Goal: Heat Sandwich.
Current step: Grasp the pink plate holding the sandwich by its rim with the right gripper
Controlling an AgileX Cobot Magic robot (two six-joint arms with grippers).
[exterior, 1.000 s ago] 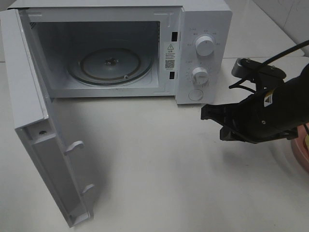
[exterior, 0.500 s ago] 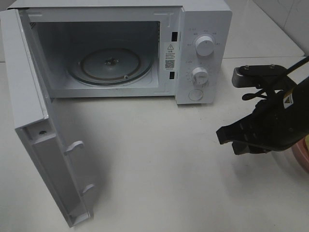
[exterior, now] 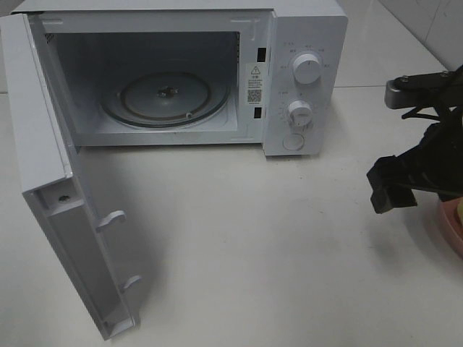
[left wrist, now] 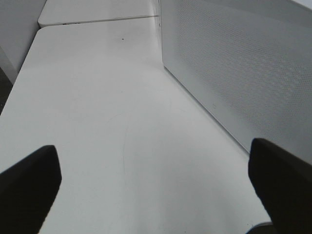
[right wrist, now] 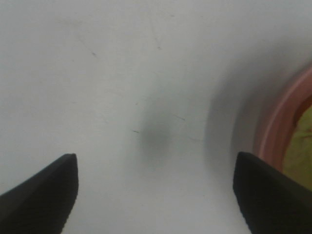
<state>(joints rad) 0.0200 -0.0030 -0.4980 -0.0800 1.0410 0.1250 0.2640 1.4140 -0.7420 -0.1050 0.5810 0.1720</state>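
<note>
Sticker [exterior: 255, 83] on microwave [exterior: 329, 94]: warning triangle, QR code; text illegible

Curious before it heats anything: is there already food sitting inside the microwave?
No, the glass turntable inside the open microwave is bare, with nothing resting on it.

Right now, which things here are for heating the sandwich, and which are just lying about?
For the job: microwave, its open door, glass turntable, pink plate, sandwich on it (barely visible), open right fingers.
Just there: table, open left fingers.
</note>
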